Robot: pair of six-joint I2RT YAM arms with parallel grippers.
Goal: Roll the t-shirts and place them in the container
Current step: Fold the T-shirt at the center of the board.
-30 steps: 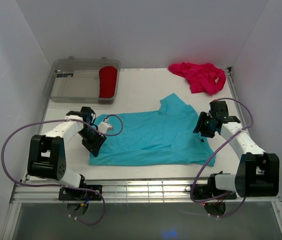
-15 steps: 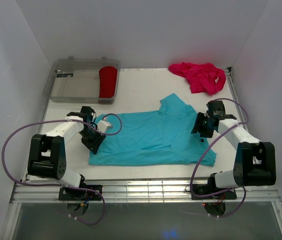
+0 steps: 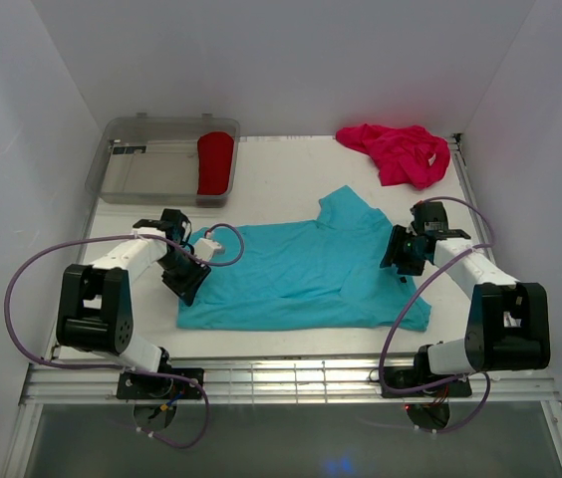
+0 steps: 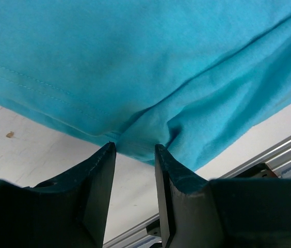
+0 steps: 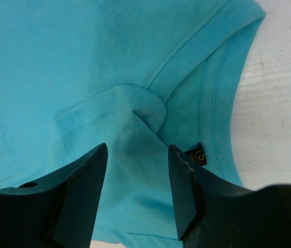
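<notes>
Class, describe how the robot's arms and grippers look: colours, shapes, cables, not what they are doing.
The left arm and right arm have white links and chunky black joints, each trailing a looping purple cable. The left gripper and right gripper each have two flat black fingers with tapered tips.

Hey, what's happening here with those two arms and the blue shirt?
Two robot arms are working on a blue shirt spread flat on the table, not yet rolled. The left gripper is at its hem, fingers astride a puckered bit of cloth; whether it pinches is unclear. The right gripper hangs open over the collar. A pink shirt lies crumpled at the far right, and a red shirt sits in a clear bin.
</notes>
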